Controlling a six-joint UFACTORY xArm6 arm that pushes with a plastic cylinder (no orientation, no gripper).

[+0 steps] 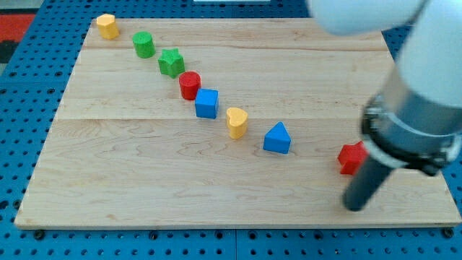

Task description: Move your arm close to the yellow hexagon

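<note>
The yellow hexagon [107,26] sits at the board's top left corner. My tip [353,207] is at the board's lower right, far from the hexagon, just below a red block [351,157] whose shape is partly hidden by the arm. A diagonal row of blocks runs between them: green cylinder [144,45], green star [172,63], red cylinder [190,85], blue cube [207,103], yellow heart [237,122], blue triangle [277,139].
The wooden board [144,180] lies on a blue pegboard surface [29,79]. The arm's bulky white and grey body [419,101] covers the view's upper right and right edge.
</note>
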